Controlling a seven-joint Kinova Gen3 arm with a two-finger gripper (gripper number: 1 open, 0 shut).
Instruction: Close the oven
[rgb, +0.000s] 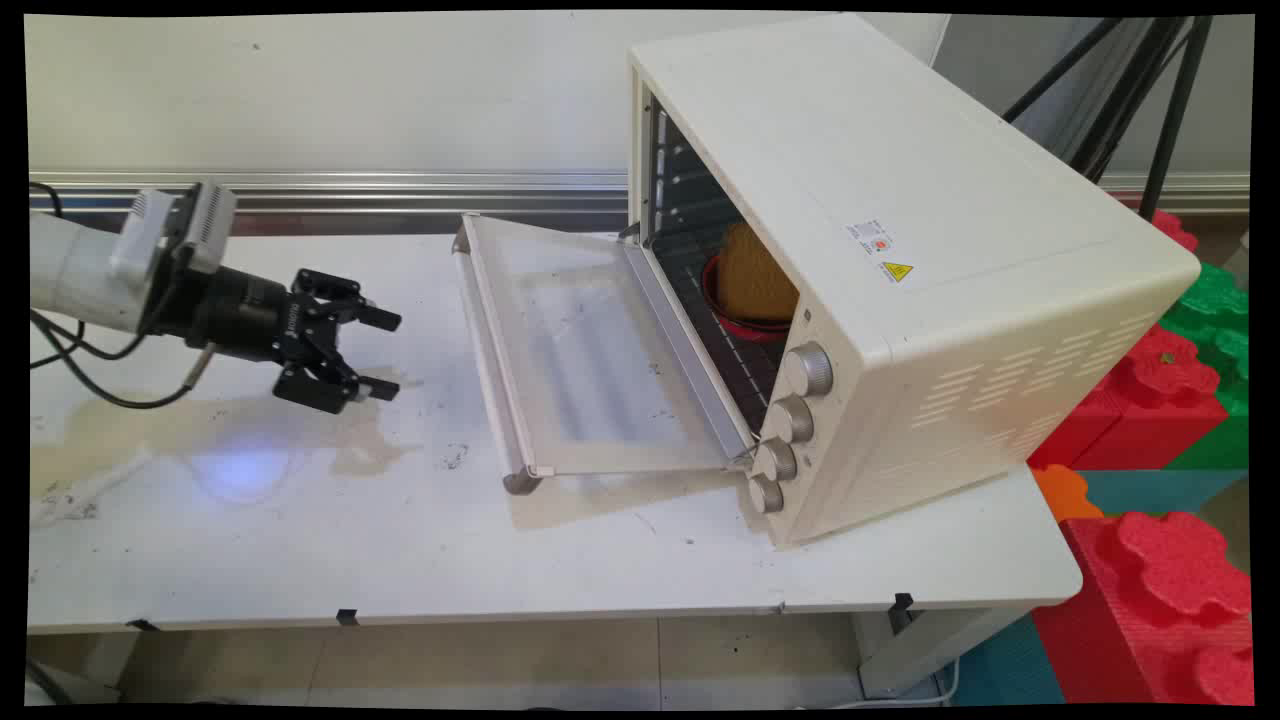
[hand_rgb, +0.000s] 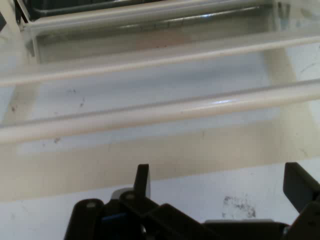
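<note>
Main view has my gripper (rgb: 382, 353) spread and empty above the desk's (rgb: 560, 560) left part, pointing at the handle (rgb: 487, 350) of the oven's (rgb: 900, 250) dropped door (rgb: 590, 360), not touching it.

You see cream oven (rgb: 900, 200), silver knobs (rgb: 808, 370), red dish (rgb: 745, 322) w/ tan bread (rgb: 755, 275), black gripper (rgb: 385, 352), white table (rgb: 500, 540).

The oven's (rgb: 900, 250) far side and back are hidden in the main view, facing away. Inside it, the red dish (rgb: 745, 318) is half hidden behind the brown piece of food (rgb: 755, 280) and the front frame. In the hand view the oven door (hand_rgb: 150, 85) runs past both side edges, and the gripper (hand_rgb: 220, 185) is cropped at the bottom.
</note>
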